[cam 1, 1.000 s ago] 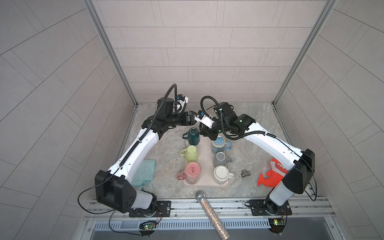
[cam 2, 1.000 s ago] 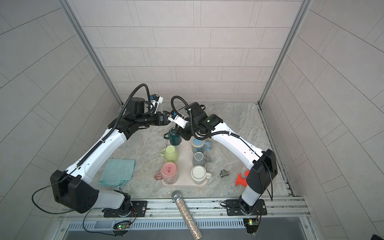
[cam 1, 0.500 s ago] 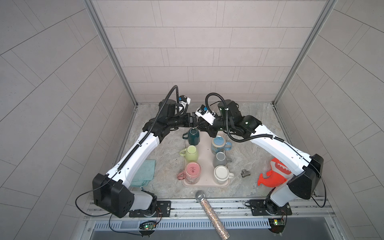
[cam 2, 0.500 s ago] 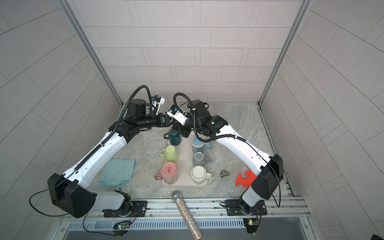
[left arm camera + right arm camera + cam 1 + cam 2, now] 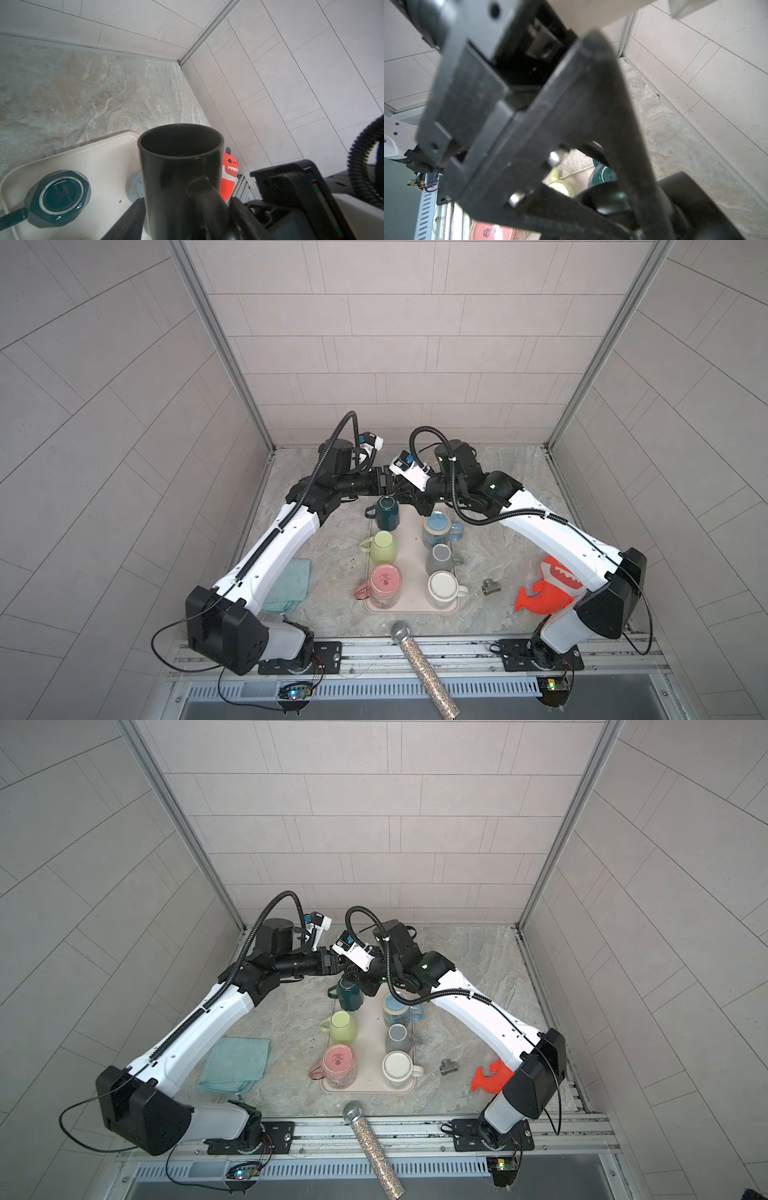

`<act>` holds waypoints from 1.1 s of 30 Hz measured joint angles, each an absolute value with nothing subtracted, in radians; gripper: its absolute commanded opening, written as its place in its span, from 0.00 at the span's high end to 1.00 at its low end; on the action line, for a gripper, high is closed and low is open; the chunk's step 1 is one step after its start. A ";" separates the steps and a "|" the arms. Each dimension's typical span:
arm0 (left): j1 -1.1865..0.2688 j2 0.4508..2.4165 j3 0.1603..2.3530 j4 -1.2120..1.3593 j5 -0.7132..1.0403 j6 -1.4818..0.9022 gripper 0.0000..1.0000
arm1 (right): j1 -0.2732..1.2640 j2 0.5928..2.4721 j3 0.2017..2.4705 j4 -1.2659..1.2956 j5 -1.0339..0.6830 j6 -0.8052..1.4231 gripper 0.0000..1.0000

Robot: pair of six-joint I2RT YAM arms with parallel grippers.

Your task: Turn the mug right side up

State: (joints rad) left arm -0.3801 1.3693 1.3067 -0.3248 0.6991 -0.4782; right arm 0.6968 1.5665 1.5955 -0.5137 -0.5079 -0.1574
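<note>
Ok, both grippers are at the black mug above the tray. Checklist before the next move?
1. The black mug is mouth up: ok, its opening is on top in the left wrist view.
2. Left gripper straddles it: ok, jaws either side of its wall, handle toward the wrist.
3. Left grip firm: cannot tell, contact not visible.
4. Right gripper shut on the mug: ok, though its contact point is hidden.
5. Landing spot on the tray: ok, bare far corner beside the upside-down dark green mug.
6. Clearance over the blue mug: cannot tell.
</note>
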 measured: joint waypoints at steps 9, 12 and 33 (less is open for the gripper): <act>-0.380 1.391 1.323 -0.409 0.699 -0.438 0.56 | 0.724 1.617 1.628 -0.571 -0.478 -0.200 1.00; -0.380 1.401 1.331 -0.437 0.701 -0.427 0.57 | 0.731 1.627 1.640 -0.593 -0.465 -0.213 1.00; -0.380 1.410 1.354 -0.503 0.720 -0.429 1.00 | 0.741 1.641 1.665 -0.625 -0.439 -0.258 1.00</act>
